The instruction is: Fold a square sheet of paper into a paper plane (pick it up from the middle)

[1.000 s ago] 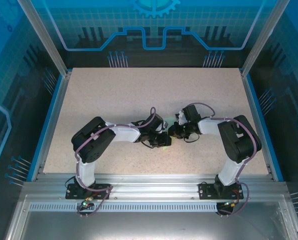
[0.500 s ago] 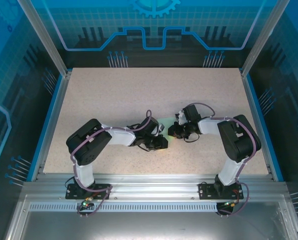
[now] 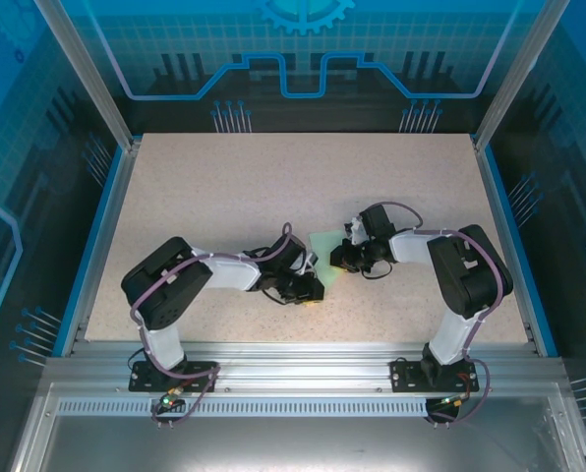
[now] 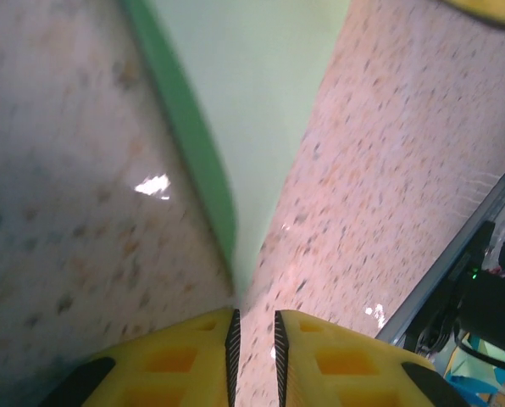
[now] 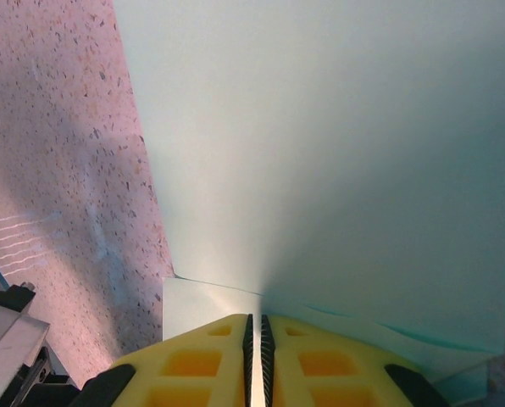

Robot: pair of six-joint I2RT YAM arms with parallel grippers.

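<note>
- The right fingers point(image 5: 247, 329) were pressed together on the near edge of the square sheet of paper point(image 5: 337, 153).
- The left fingers point(image 4: 235, 329) stood a sliver apart at the sheet's pointed end; any grip was unclear.
- The sheet was near the middle of the desk point(image 3: 224, 187), between the two.

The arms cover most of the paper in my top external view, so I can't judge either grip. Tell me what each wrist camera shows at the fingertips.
Observer: Left wrist: the left gripper is slightly open at a narrow tip of the paper.
Operator: Now the right.
Observer: The right gripper is shut on the paper's near edge; the sheet fans out wide ahead of it.
Operator: Report any fold.
Observer: Right wrist shows a second layer poking out beneath the top sheet beside the fingers.
</note>
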